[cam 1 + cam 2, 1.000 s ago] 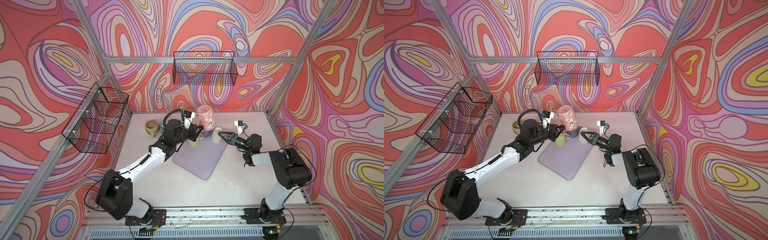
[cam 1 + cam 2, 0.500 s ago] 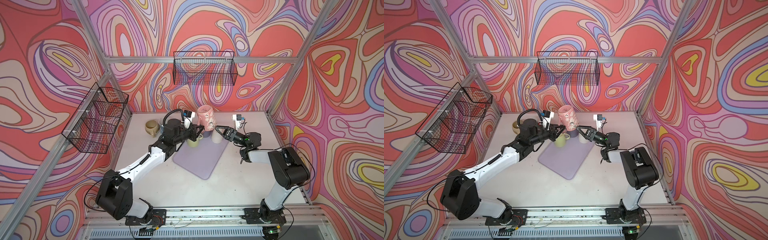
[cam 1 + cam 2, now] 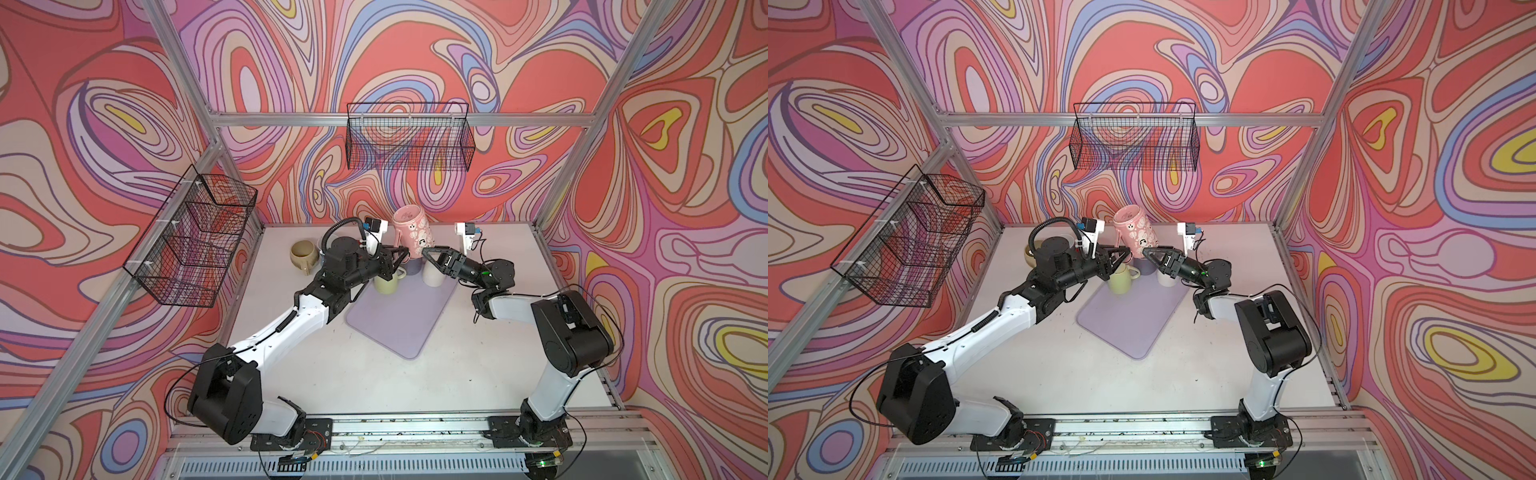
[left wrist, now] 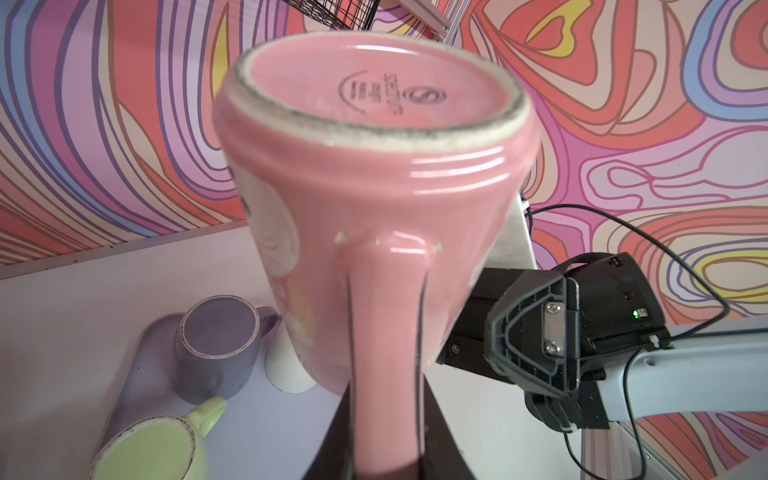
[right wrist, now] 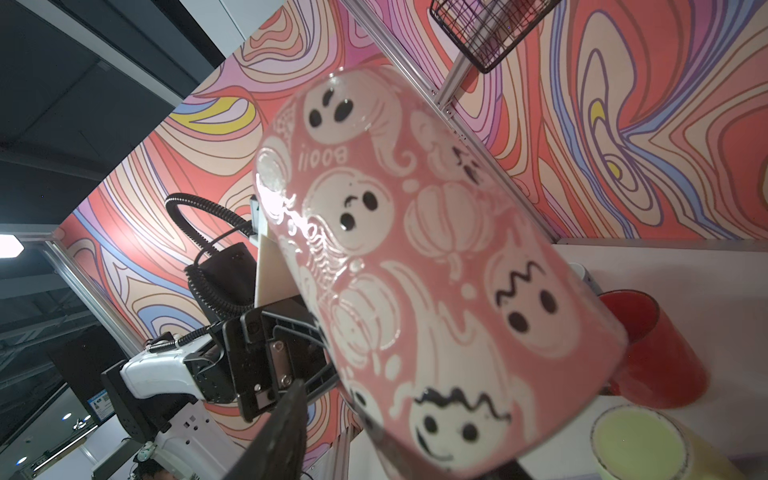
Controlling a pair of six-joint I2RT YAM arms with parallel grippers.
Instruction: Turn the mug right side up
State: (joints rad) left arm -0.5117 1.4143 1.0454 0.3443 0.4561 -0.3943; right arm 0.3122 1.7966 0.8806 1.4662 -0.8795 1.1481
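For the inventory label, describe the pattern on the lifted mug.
The pink mug bears white pumpkins and black-eyed ghosts; clearest in the right wrist view.

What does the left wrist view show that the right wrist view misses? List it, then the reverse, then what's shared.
Left wrist only: the stamped base and handle of the pink ceramic mug, an upside-down lavender mug, a white cup. Right wrist only: the mug's ghost-and-pumpkin print, a red cup. Both: the pink mug and the pale green mug.
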